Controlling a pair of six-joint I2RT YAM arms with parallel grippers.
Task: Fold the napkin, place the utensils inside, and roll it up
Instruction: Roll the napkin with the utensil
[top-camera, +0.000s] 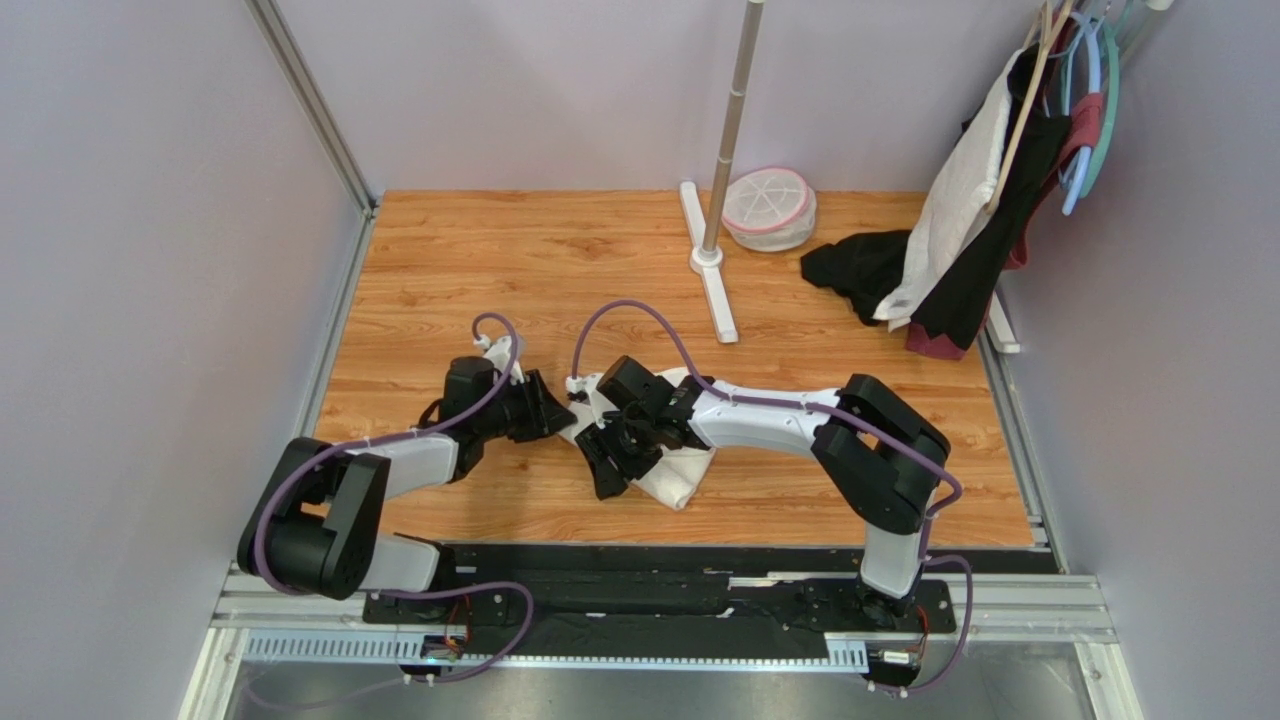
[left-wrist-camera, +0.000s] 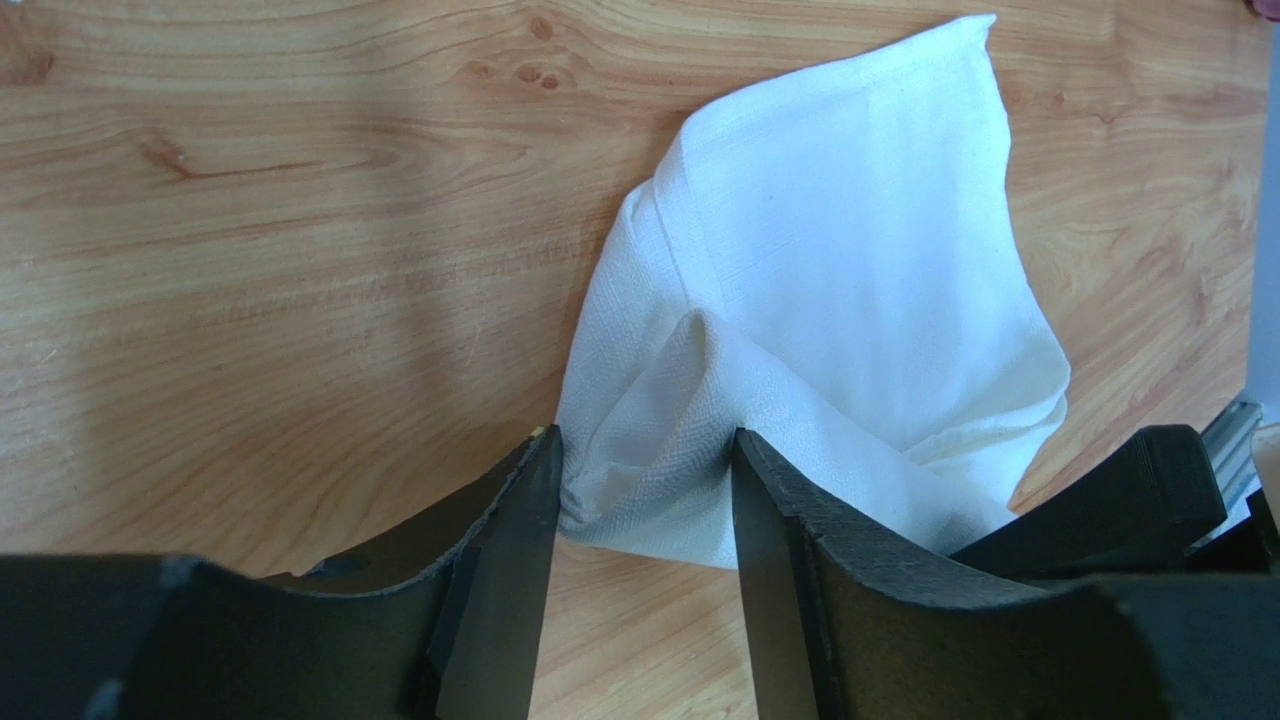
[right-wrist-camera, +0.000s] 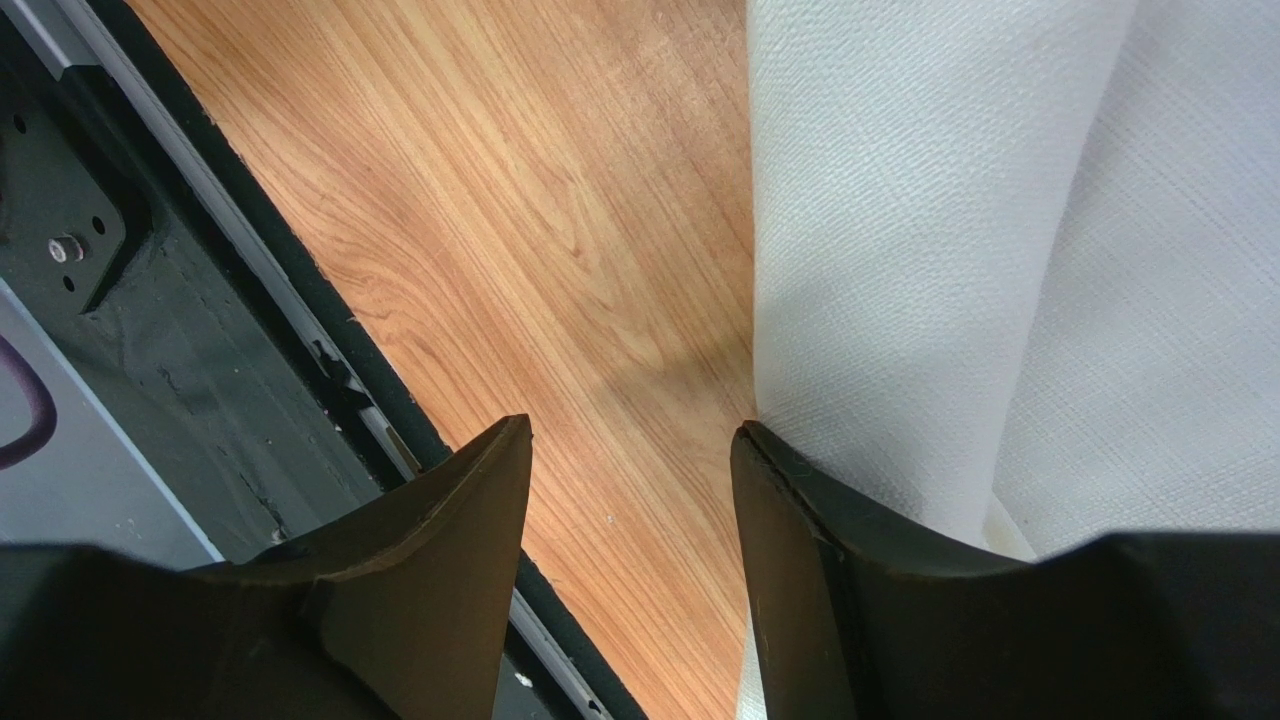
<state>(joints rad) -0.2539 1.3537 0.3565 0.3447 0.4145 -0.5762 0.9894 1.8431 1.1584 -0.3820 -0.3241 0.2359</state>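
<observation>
Top external view: the napkin (top-camera: 679, 474) lies bunched on the wooden table (top-camera: 451, 255), a little toward 6 o'clock from the table's middle and partly hidden under the right arm.

Seen from the left wrist, the napkin (left-wrist-camera: 842, 240) is a folded, rumpled heap. A raised ridge of it runs down between the left gripper (left-wrist-camera: 646, 443) fingers. The cloth meets both inner faces, but the jaws stand apart, and I cannot tell whether they are pinching it or only flanking it. From above, the left gripper (top-camera: 565, 423) sits at the napkin's 10 o'clock.

From the right wrist, the napkin (right-wrist-camera: 962, 225) fills the 3 o'clock side. The right gripper (right-wrist-camera: 631, 428) is released, with bare wood between its fingers and one finger at the cloth's edge. The black rail (right-wrist-camera: 150, 330) of the near table edge lies toward 9 o'clock. From above, the right gripper (top-camera: 613, 471) sits at the napkin's 9 o'clock.

Further out, a white stand (top-camera: 718, 225) and a round white basket (top-camera: 769, 207) stand toward 12 o'clock. A black cloth (top-camera: 857, 270) and hanging garments (top-camera: 977, 195) are toward 2 o'clock.
</observation>
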